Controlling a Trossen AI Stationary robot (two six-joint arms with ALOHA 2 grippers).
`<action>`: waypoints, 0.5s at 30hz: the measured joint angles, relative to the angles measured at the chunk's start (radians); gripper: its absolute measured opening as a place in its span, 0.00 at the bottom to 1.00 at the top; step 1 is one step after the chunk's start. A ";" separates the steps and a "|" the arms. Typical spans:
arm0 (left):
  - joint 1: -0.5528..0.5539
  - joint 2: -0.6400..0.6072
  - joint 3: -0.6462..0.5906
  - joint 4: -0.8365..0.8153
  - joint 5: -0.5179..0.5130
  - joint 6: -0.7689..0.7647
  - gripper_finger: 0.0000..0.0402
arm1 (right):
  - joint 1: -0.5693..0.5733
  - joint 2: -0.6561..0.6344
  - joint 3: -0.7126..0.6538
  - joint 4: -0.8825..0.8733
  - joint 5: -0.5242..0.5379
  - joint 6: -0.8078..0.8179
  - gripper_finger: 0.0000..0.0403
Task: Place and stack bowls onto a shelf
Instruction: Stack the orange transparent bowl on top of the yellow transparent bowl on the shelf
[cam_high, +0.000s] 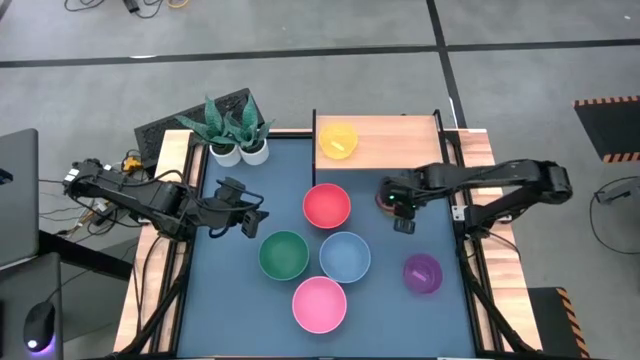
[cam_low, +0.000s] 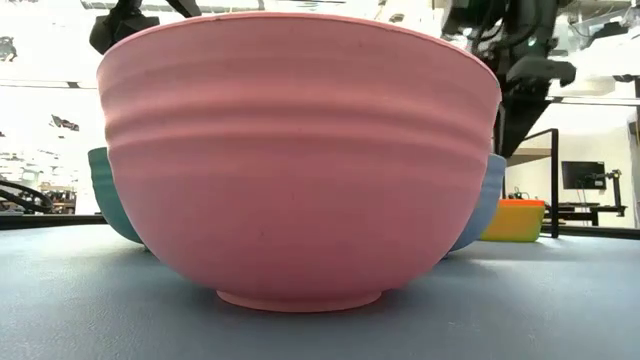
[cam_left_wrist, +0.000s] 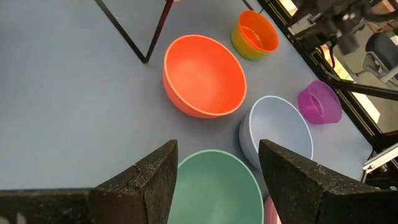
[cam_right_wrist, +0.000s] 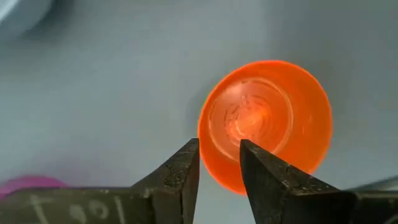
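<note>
**Right fingers hovering above the small red bowl, left gripper waiting spread**

Starting at nine o'clock on the blue mat (cam_high: 230, 290), I am holding my left gripper (cam_high: 250, 220) high over the table, its fingers (cam_left_wrist: 149, 180) spread apart and gripping nothing. In the left wrist view the green bowl (cam_left_wrist: 217, 186) is sitting just beyond those fingers.

Toward the centre, the larger bowls are sitting in a loose cluster: the red-pink bowl (cam_high: 327, 205) at twelve o'clock of the group, the green bowl (cam_high: 284, 254) at nine, the light blue bowl (cam_high: 345, 256) at three, and the pink bowl (cam_high: 319, 304) at six, nearest the low camera, where it is filling most of that view (cam_low: 300, 160). The green and light blue bowls are lying just beside each other; the pink one is nearly touching both.

At twelve o'clock of the table, the shelf (cam_high: 390, 135) is carrying the yellow bowl (cam_high: 338, 140) near its left end.

At three o'clock, I am reaching my right gripper (cam_high: 402, 212) over the small red bowl (cam_right_wrist: 267, 121), which is standing upright on the mat, mostly hidden under the gripper from above. My right fingers (cam_right_wrist: 177, 174) are narrowly parted, and the bowl's near rim is still below them; they are not touching it yet.

The purple bowl (cam_high: 423, 273) is resting alone at five o'clock, well apart from the shelf.
</note>
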 joint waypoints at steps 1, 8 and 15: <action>0.000 0.000 0.000 0.000 0.000 0.000 0.52 | -0.003 0.019 0.000 0.008 0.000 -0.015 0.34; 0.000 0.000 0.000 0.000 -0.001 -0.001 0.52 | -0.024 0.104 0.000 0.036 -0.008 -0.063 0.34; 0.000 0.000 0.000 -0.003 -0.001 0.004 0.52 | -0.044 0.115 -0.012 0.102 -0.027 -0.072 0.34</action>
